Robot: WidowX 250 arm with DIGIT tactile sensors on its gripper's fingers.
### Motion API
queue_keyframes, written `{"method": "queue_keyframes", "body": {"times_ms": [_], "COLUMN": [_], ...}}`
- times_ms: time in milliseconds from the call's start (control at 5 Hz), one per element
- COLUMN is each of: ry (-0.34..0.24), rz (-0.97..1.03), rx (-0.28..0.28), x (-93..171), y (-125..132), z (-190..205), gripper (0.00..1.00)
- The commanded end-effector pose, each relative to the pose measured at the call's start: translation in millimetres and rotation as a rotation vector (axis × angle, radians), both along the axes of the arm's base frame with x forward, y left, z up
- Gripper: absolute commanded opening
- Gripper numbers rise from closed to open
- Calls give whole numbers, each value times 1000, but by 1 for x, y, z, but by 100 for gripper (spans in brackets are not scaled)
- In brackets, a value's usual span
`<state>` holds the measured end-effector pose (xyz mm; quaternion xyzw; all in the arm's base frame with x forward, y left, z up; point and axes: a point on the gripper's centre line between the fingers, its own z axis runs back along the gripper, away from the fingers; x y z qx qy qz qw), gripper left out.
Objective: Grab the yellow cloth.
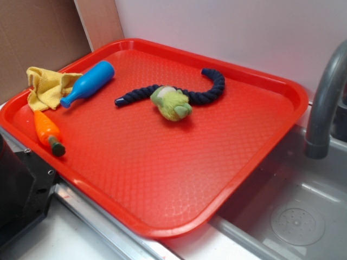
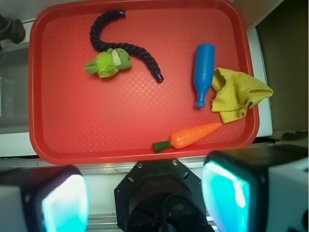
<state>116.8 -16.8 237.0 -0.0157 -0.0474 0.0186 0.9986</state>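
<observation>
Red plastic makes up the one tray, which covers most of the counter and has a raised rim all round; one corner overhangs the sink beside the grey tap. The yellow cloth lies crumpled at the tray's corner nearest the cardboard wall, draped partly over the rim. One blue bottle lies just beside it, touching its folds. One toy carrot lies along the tray's edge nearest the robot base, its tip close to the cloth. One green plush toy rests against one dark rope near the tray's middle. A wide bare stretch of tray lies between these and the sink-side edge. In the wrist view the gripper has its fingers spread wide apart, holding nothing, off the tray.
</observation>
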Motion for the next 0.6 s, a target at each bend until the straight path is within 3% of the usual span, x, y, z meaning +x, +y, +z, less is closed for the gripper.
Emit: {"method": "queue_keyframes", "body": {"times_ms": [0, 200, 400], "ry": [0, 58, 5], "rz": [0, 188, 400], "rx": [0, -14, -88], "x": [0, 25, 46], "y": [0, 50, 60], "z": [0, -50, -82], "gripper": [100, 100, 100]}}
